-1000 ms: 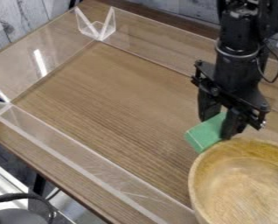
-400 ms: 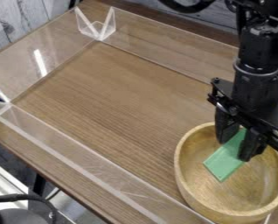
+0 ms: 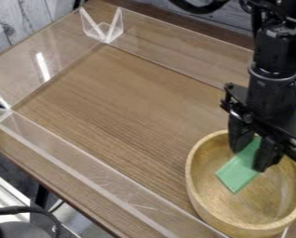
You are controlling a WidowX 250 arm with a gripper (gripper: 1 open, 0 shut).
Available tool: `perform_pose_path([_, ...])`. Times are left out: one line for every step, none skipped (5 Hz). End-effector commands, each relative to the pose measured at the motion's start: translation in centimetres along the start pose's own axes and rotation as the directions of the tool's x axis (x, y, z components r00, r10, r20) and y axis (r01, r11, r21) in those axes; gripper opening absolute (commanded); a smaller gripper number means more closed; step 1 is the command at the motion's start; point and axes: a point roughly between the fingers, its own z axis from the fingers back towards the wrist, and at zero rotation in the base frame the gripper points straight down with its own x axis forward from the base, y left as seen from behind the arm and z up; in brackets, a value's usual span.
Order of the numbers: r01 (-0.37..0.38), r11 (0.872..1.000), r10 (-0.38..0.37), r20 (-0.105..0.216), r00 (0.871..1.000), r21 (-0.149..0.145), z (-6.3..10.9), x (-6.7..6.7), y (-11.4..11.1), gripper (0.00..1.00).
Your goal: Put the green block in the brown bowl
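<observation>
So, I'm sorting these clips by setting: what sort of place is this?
Probably a robot lab test bench, not a home: a wood-grain tabletop fenced by clear acrylic walls, with a black robot arm's claw holding a mint green rectangular block over a round light wooden bowl.

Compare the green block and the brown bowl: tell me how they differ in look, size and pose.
Colour: the green block is flat mint green; the brown bowl is light tan wood with visible grain.
Shape: the block is a straight-edged slab, the bowl round with a thick rim.
Size: the block is far smaller than the bowl's width.
Pose: the block hangs tilted in the pincer over the bowl's hollow; the bowl sits on the table.
</observation>
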Motion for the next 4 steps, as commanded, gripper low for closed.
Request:
perform_pose_path([-0.003, 1.000, 0.003, 0.035, 0.999, -0.002, 1.03, 0.66, 0.19, 0.00])
perform_pose_path([-0.006, 1.000, 0.006, 0.032, 0.999, -0.002, 1.02, 0.67, 0.31, 0.00])
perform_pose_path([-0.008, 1.000, 0.008, 0.028, 1.000, -0.003, 1.03, 0.67, 0.42, 0.00])
perform_pose_path([-0.010, 1.000, 0.010, 0.025, 1.000, -0.004, 1.07, 0.68, 0.51, 0.00])
